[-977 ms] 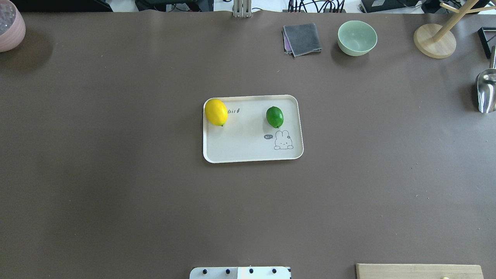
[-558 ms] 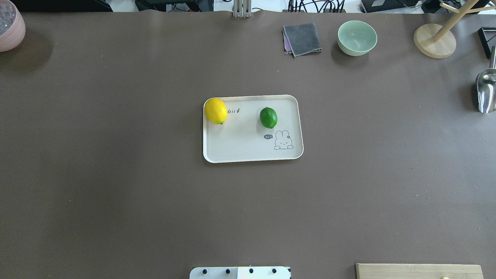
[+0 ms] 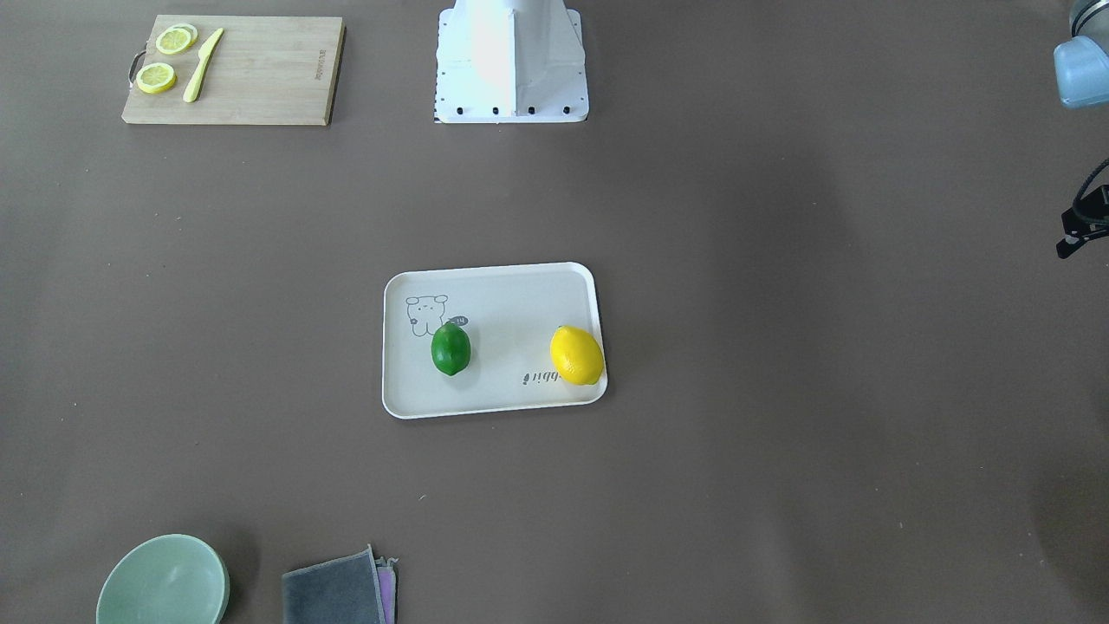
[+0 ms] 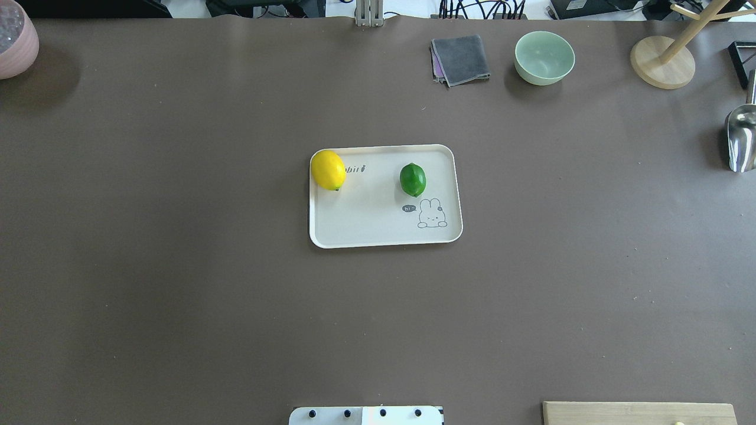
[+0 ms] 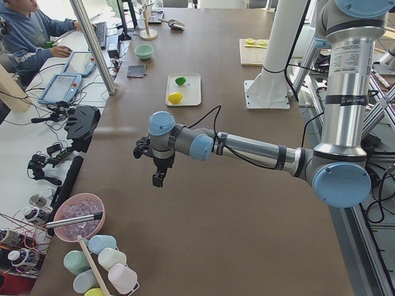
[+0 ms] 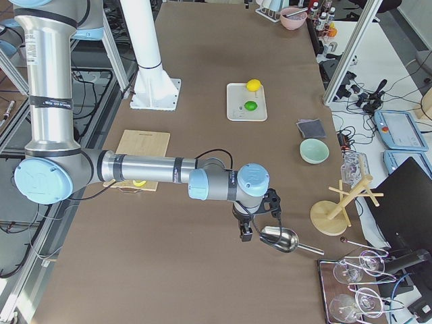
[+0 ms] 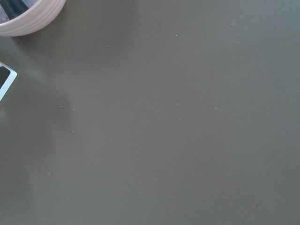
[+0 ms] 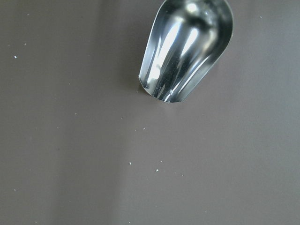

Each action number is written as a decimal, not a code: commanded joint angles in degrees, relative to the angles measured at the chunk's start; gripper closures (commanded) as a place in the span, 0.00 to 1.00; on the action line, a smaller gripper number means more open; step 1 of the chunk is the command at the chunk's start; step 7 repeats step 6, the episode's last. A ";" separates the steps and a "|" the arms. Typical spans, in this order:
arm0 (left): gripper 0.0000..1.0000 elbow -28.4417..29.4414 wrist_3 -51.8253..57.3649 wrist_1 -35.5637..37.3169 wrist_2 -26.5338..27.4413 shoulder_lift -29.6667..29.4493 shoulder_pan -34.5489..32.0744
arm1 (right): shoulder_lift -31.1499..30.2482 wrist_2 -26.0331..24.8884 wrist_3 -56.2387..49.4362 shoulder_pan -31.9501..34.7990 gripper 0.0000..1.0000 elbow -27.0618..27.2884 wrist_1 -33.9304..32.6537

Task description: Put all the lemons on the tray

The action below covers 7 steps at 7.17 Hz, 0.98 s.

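Note:
The cream tray (image 4: 366, 227) with the rabbit drawing lies at the table's middle. The yellow lemon (image 4: 328, 170) rests in its far left corner against the rim. The green lemon (image 4: 413, 180) rests right of middle, just above the drawing. Both also show in the front view: yellow lemon (image 3: 577, 355), green lemon (image 3: 450, 348), tray (image 3: 494, 394). My left gripper (image 5: 159, 176) hangs over bare table far to the left, away from the tray. My right gripper (image 6: 247, 233) hangs far to the right, beside the metal scoop. I cannot tell whether either is open or shut.
A metal scoop (image 4: 741, 139) lies at the right edge, under the right wrist camera (image 8: 185, 51). A green bowl (image 4: 544, 57), grey cloth (image 4: 460, 59) and wooden stand (image 4: 661, 62) line the far edge. A pink bowl (image 4: 15, 38) sits far left. A cutting board (image 3: 230, 69) holds lemon slices.
The green lemon has rolled a little left on the tray, then slightly back right. The yellow lemon has barely shifted. No arm is in the overhead view throughout.

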 commanded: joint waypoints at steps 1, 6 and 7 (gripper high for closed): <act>0.02 0.24 0.16 -0.08 0.01 -0.06 0.18 | -0.42 0.55 0.00 0.00 0.00 0.68 0.03; 0.02 -0.80 -0.19 -0.08 0.01 -0.24 0.09 | -2.44 -0.15 0.00 0.00 0.00 1.91 0.03; 0.02 -0.80 -0.19 -0.08 0.01 -0.24 0.09 | -2.44 -0.15 0.00 0.00 0.00 1.91 0.03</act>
